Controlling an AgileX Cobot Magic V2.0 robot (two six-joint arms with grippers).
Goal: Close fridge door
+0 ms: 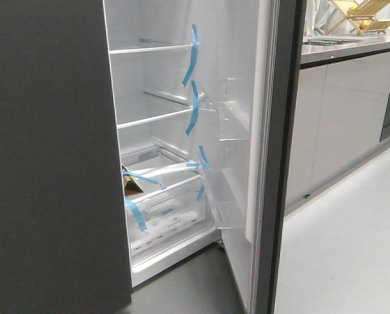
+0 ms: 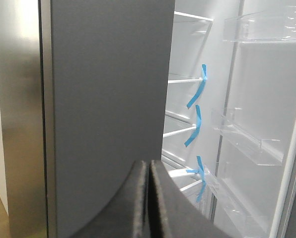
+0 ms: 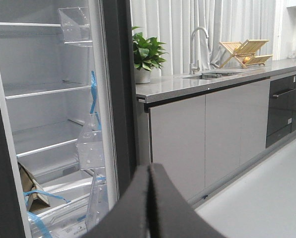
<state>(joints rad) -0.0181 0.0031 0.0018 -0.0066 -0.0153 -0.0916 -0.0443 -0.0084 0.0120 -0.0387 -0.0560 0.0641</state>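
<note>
A: Start at the arms. What is the left end effector (image 2: 149,198) doing?

B: Its two dark fingers are pressed flat together, nothing between them. It hangs in front of the grey side panel (image 2: 108,109), touching nothing that I can see.

A: And the right end effector (image 3: 149,203)?

B: The same: fingers closed against each other, empty, and clear of everything (neither arm shows in the front view).

A: Where is the door (image 1: 277,157)?

B: Swung wide open, seen edge-on from the front as a dark grey strip at the right of the opening, its white lining and clear bins (image 1: 229,121) facing the fridge interior. In the right wrist view its dark edge (image 3: 119,89) stands between the shelves and the cabinets.

A: Inside?

B: White shelves (image 1: 152,119) with strips of blue tape (image 1: 193,55) at their front edges, a taped drawer (image 1: 162,219) below, and a brown cardboard piece (image 1: 131,183) on the lower left.

A: Beyond the door?

B: Glossy grey cabinets (image 3: 207,134) under a worktop (image 3: 197,82) carrying a potted plant (image 3: 145,52), a tap (image 3: 197,44) and a wooden rack (image 3: 245,52).
</note>
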